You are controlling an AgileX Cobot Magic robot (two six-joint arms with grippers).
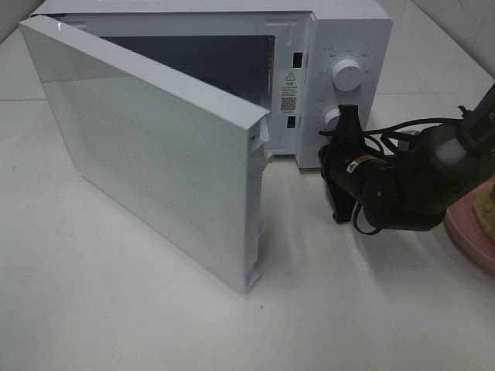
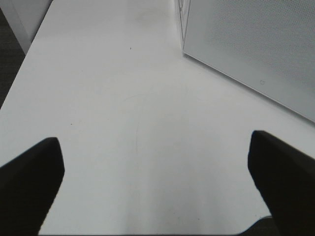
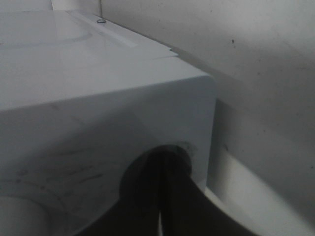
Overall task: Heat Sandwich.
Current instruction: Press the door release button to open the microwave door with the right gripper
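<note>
Surface [image 1: 116, 309], white and bare in front, carries a white microwave [image 1: 352, 31] along its far edge. The microwave's door [image 1: 147, 154] is swung partly open, its free edge out in front of the oven. The black right arm [image 1: 402, 182] reaches in from the right side to the control panel. A pink plate [image 1: 468, 232] sits at the right side of the surface, partly cut off, and only a pale sliver of the sandwich [image 1: 487, 199] shows on it, outside the oven. The right end effector [image 1: 349, 114] is closed, its tips pressed together against the lower knob [image 1: 334, 120], beneath the upper knob [image 1: 346, 76]. The left end effector [image 2: 155, 140] has its jaws spread wide with nothing between them, over bare surface beside the door.
</note>
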